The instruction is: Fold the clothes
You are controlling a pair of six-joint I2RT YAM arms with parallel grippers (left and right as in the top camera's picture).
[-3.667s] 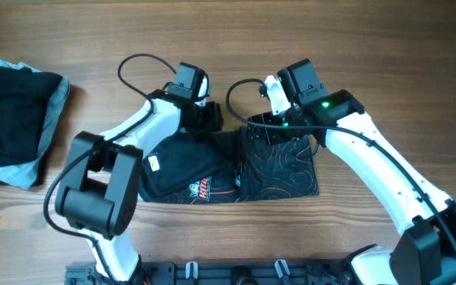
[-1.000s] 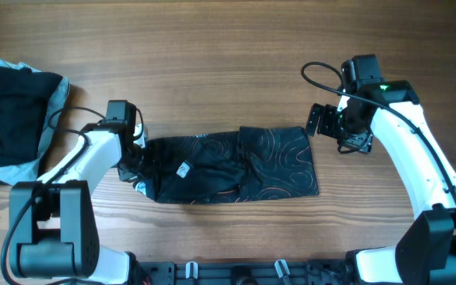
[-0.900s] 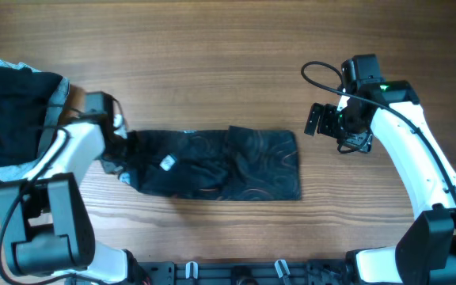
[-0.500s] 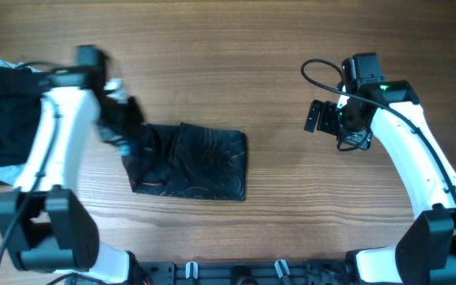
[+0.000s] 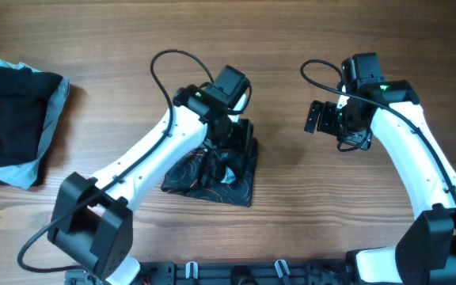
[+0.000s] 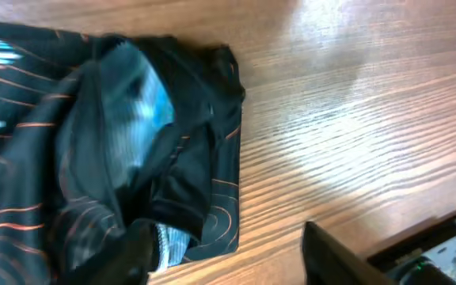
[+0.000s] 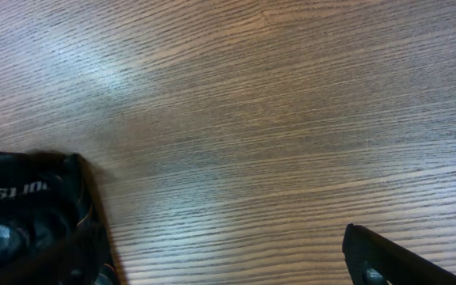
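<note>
- A brown wooden table [image 5: 133, 32] with a long grain fills every view. A plain black and light blue garment pile [image 5: 10, 119] lies at its far left edge.
- Only the overhead view shows both arms at once. The left arm is stretched across to the middle of the table, and the right arm is held out on the right side.
- The black jersey [image 5: 212, 174] is seen from above as a bunched, roughly triangular heap near the front centre, well apart from the pile.
- The left gripper [image 5: 236, 138] is placed at the far, narrow end of that heap, directly over the cloth.
- The left wrist view adds what the overhead hides. The jaws are spread wide, bare wood is seen between them, and the jersey's crumpled edge with its orange lines reaches only the left-hand finger. The other finger [image 6: 339, 257] is clear of the cloth.
- A pale blue sheen is shown on an inner fold in this view and in the overhead view.
- The right gripper [image 5: 323, 123] is held well to the right of the jersey, not touching it.
- In the right wrist view both fingers are caught, one at the lower left and one at the lower right, so the jaws read as spread. A jersey corner with white lettering is seen at the lower left.
</note>
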